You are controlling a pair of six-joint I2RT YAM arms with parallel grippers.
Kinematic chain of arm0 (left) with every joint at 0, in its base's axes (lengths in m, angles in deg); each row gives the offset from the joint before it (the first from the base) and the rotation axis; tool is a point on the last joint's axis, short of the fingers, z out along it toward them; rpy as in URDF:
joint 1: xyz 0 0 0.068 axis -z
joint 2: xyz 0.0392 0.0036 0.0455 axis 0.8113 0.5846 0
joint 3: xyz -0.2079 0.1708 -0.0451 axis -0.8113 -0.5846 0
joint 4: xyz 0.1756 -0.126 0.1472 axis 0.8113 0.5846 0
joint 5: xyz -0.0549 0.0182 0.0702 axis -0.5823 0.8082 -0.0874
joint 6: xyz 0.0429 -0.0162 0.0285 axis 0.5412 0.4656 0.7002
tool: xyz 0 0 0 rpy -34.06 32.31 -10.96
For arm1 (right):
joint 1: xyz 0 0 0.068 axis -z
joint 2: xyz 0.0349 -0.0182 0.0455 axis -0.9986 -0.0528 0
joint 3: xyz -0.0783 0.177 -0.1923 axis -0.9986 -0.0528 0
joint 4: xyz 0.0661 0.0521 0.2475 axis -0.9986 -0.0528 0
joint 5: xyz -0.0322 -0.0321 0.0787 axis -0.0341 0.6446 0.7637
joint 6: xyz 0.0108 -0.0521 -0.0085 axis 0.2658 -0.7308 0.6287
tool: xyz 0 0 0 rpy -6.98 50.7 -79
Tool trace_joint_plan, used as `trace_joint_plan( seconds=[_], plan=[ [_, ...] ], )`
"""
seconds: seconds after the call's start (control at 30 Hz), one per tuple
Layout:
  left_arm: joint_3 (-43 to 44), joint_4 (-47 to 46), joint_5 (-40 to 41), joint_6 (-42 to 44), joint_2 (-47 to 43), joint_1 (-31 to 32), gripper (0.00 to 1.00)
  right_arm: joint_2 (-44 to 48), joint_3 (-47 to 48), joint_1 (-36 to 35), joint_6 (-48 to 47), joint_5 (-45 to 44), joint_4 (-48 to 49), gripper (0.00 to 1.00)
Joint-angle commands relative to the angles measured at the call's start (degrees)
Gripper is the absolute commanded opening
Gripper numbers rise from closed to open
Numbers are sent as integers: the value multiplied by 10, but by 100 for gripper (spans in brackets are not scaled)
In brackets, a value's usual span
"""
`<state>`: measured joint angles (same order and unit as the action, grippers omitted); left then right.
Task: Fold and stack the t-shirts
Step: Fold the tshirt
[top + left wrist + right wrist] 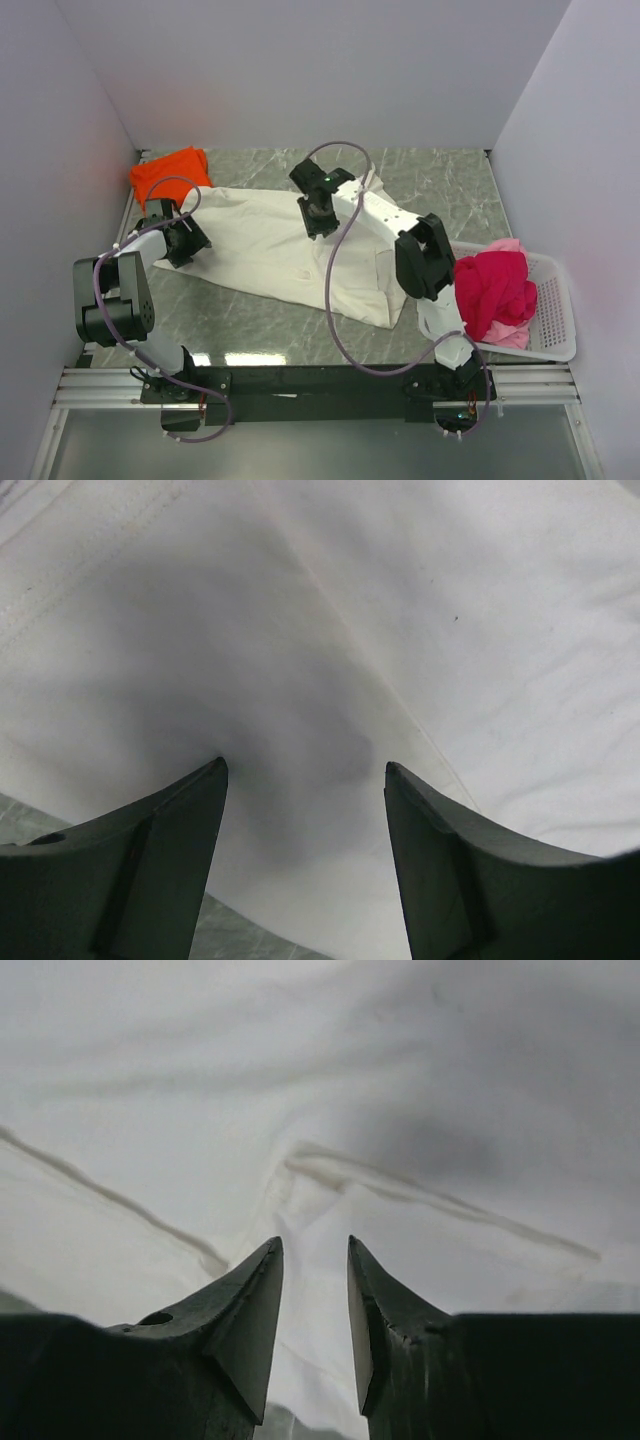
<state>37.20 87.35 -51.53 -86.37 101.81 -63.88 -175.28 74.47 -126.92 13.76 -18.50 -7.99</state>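
Here, at the near edge of the table (250, 322), two robot arms reach out over a large cream t-shirt (265, 250) that lies spread, and somewhat rumpled, across the middle of the marbled top. To the right, a white lattice basket (556, 300) holds a crimson t-shirt (492, 282) heaped on a pale pink t-shirt (508, 335), both waiting their turn.

The left gripper (305, 770) hangs low over the cream shirt's left edge, jaws wide apart and nothing between them; a sliver of table shows beneath its fingers. Further in, the right gripper (315, 1245) is poised over the middle of the shirt toward its far edge, just above a raised seam or crease. Its jaws stand only narrowly apart, with no cloth caught in the gap. A purple cable (333, 300) from the right arm trails across the fabric. In the far left corner an orange t-shirt (170, 172) lies in a compact bundle, right up against the cream one.

The step in hand looks to be setting up a fold of the cream shirt. To do it well, each gripper should probably pinch right at an edge and take every layer there. Both should then lift just clear of the table and travel together, so the fold line runs straight. The bunched near-right corner likely wants flattening first, and the cable is best kept from dragging the cloth.
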Motion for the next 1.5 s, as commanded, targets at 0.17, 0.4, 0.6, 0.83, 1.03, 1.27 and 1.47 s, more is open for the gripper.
trace_joint_plan(
  seconds=[0.17, 0.4, 0.6, 0.83, 1.03, 1.27, 1.47],
  plan=[
    [-11, 12, 0, 7, 22, 2, 71, 209, -225, 7, 72, -3, 63, 40],
    [-17, 9, -5, 7, 25, 2, 72, 347, -493, 14, 137, 34, 147, 39],
    [-23, 8, -18, 0, 36, 2, 73, 369, -613, 14, 175, 52, 214, 37],
    [-23, 23, -8, -10, 55, 2, 75, 355, -671, 14, 203, 40, 224, 36],
    [-42, 40, 36, -33, 22, 1, 77, 369, -721, 14, 232, 42, 196, 35],
    [-108, 60, 60, -87, -53, 0, 79, 435, -788, 12, 267, 66, 174, 35],
    [-155, 88, 69, -117, -152, 0, 80, 497, -812, 11, 286, 74, 147, 35]
  ],
)
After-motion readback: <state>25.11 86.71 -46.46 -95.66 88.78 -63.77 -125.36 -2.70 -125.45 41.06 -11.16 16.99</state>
